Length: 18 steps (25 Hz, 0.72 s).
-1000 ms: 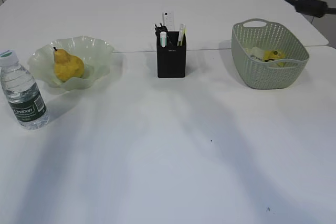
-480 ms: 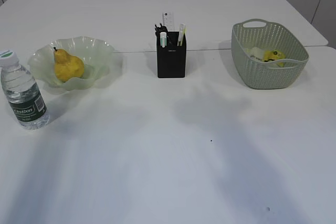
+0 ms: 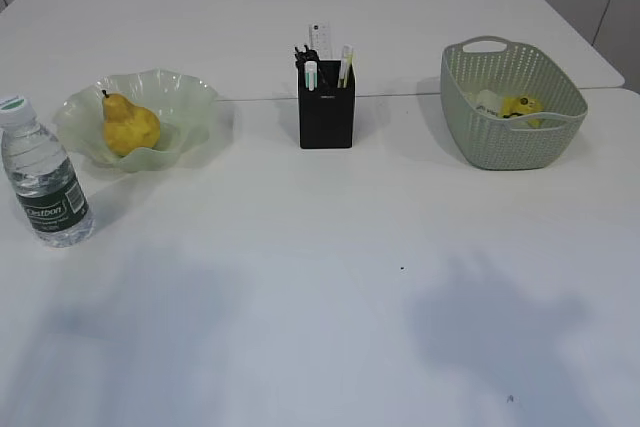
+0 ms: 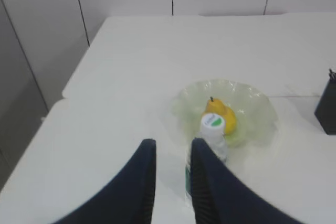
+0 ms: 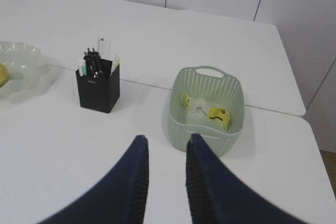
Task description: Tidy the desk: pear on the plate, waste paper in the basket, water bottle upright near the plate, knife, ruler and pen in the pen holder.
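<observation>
**Both arms raised above a tidied desk**

We see the left gripper (image 4: 172,182) held high over the left side of the desk (image 3: 320,277), tilted forward and down; its two dark fingers (image 4: 144,182) stand a narrow gap apart with nothing between them. The right gripper (image 5: 164,174) hangs in a like pose above the right side, its jaws also slightly parted and empty. Neither arm shows in the exterior view.

The pear (image 3: 129,125) sits in the plate (image 3: 190,97) at the left. The water bottle (image 3: 44,173) stands upright just in front of the plate, cap on top. In the middle the pen holder (image 3: 326,115) stands upright; the ruler (image 3: 319,39) and several pens rise out of it, though we cannot make out the knife among them. On the right the basket (image 3: 510,142) holds the waste paper (image 3: 521,106) on its floor, well apart from the pen holder.
</observation>
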Each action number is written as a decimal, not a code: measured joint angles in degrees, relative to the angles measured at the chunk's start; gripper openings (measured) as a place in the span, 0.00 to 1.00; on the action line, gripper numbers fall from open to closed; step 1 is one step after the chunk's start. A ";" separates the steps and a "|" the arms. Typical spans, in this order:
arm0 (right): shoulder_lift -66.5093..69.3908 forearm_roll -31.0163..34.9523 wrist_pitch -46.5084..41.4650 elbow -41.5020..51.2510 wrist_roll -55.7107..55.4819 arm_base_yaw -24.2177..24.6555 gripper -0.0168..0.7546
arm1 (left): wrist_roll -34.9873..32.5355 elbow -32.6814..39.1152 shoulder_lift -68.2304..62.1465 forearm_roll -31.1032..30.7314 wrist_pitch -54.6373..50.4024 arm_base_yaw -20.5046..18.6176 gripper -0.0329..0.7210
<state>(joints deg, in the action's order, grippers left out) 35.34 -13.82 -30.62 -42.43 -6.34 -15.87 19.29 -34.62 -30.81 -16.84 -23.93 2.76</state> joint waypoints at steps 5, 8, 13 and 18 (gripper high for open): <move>-7.24 9.18 -6.24 0.62 9.75 0.00 0.30 | -14.48 0.77 3.65 15.27 -5.75 0.00 0.25; -10.15 13.82 -10.77 0.62 13.28 0.00 0.30 | -17.27 0.77 6.40 18.21 -8.81 0.00 0.25; -17.72 19.09 -15.26 2.02 15.65 0.00 0.30 | -17.66 0.77 14.37 18.87 -14.99 0.00 0.25; -25.59 22.20 -23.04 3.55 15.81 0.00 0.30 | -17.79 0.77 20.85 19.72 -23.06 0.00 0.25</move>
<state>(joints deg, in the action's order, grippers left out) 9.75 8.38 -53.66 -38.88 9.47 -15.87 1.50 -33.85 -9.96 2.87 -46.99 2.76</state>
